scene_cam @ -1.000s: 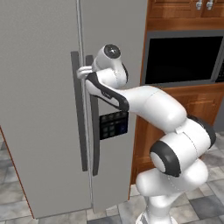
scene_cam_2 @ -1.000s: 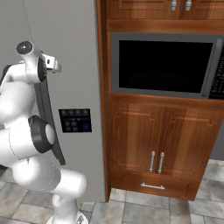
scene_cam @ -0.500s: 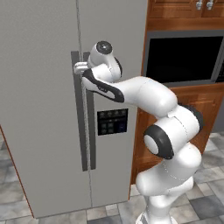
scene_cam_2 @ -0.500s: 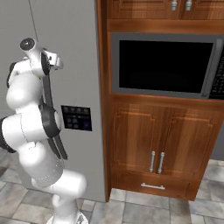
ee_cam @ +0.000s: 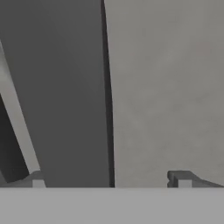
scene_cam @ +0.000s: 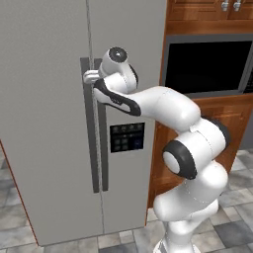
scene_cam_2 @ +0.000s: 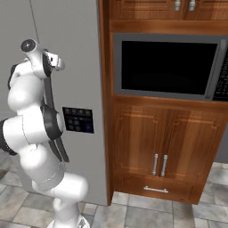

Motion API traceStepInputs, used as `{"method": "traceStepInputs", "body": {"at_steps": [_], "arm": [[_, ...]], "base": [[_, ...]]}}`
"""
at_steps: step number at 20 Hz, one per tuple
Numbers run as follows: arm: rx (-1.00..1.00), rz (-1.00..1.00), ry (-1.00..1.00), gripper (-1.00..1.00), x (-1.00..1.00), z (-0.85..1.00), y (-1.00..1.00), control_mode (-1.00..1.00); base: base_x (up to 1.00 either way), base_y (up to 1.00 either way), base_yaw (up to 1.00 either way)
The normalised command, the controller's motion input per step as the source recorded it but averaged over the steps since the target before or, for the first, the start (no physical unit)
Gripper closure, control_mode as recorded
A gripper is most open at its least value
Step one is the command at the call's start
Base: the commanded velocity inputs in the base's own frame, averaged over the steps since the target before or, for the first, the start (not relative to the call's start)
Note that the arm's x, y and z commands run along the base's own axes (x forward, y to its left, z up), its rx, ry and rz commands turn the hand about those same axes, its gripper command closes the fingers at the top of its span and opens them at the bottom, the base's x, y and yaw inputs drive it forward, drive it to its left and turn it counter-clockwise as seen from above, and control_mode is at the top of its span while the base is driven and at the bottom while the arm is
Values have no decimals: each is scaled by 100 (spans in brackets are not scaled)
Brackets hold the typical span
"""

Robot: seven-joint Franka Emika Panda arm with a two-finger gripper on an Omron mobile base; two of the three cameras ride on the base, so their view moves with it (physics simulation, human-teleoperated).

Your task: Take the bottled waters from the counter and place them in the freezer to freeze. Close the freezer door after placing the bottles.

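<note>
Up close from the hand, the gripper (ee_cam: 109,177) has its fingers spread wide, straddling the dark bar handle (ee_cam: 65,96) of the freezer door (ee_cam: 166,87). From the left, that door (scene_cam: 44,123) is shut. The right side adds a black wall oven (scene_cam_2: 167,67), wooden cabinets (scene_cam_2: 156,147) and grey floor tiles (scene_cam_2: 178,218).

Freezer door (scene_cam: 44,123) top cut off
</note>
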Motion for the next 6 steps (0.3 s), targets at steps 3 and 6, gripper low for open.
{"method": "traceStepInputs", "body": {"at_steps": [3, 6], "arm": [[0, -3, 0, -100, 36, 0, -11, -100], [0, -3, 0, -100, 36, 0, -9, -100]], "base": [[0, 0, 0], [0, 0, 0]]}}
